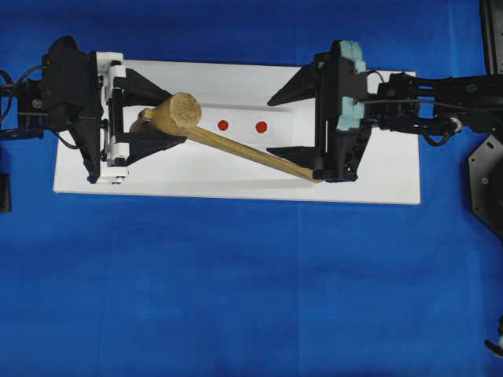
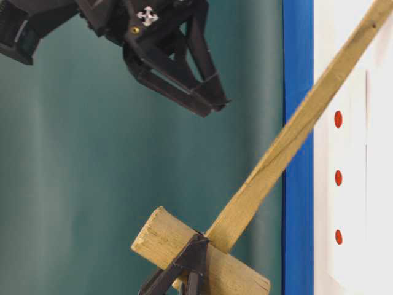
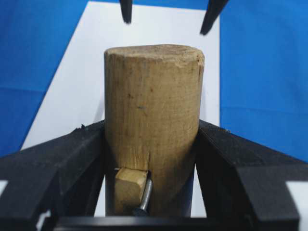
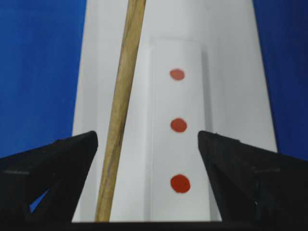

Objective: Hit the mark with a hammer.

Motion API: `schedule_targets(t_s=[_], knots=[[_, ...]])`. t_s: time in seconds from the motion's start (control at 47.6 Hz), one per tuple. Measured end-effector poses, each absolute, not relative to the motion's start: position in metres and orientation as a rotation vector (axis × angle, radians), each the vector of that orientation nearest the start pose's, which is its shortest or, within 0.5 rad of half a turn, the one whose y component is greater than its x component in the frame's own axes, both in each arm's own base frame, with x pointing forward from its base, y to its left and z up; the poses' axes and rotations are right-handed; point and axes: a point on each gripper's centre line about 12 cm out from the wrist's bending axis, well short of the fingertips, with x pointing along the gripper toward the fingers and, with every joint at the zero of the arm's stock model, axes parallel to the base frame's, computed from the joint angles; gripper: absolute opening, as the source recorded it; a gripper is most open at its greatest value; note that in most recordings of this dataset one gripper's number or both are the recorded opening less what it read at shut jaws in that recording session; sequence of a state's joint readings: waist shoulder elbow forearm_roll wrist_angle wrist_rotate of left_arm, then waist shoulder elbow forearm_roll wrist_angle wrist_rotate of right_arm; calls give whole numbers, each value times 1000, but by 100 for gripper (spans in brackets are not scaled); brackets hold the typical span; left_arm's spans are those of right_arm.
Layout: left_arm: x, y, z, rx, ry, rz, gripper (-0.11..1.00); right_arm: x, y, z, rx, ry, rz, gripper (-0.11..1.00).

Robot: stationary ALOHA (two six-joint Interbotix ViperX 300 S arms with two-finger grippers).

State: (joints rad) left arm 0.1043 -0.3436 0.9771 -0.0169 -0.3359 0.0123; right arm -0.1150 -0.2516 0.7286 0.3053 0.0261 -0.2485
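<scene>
Seen from overhead: hammer lying slantwise across white board, head clamped between fingers of left gripper. Handle running past red dots (three on a raised strip) to right gripper, jaws spread wide, gripping nothing.

hammer: rough pale wood | board: smooth matt white | cloth: blue, matt

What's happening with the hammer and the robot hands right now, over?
Left gripper clamped on the hammer head. Right gripper open, handle below its fingers. Red marks on the white board, nothing covering them in the right wrist view.
</scene>
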Motion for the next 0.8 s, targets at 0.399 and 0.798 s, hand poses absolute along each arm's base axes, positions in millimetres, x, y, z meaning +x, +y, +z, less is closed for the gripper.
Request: schedule_targets(t_s=[0.399, 0.798], knots=[[313, 38, 220, -497, 351, 212, 50, 351, -38, 243, 75, 478, -114, 90], [305, 46, 221, -1159, 274, 367, 50, 351, -37, 242, 72, 481, -112, 90]])
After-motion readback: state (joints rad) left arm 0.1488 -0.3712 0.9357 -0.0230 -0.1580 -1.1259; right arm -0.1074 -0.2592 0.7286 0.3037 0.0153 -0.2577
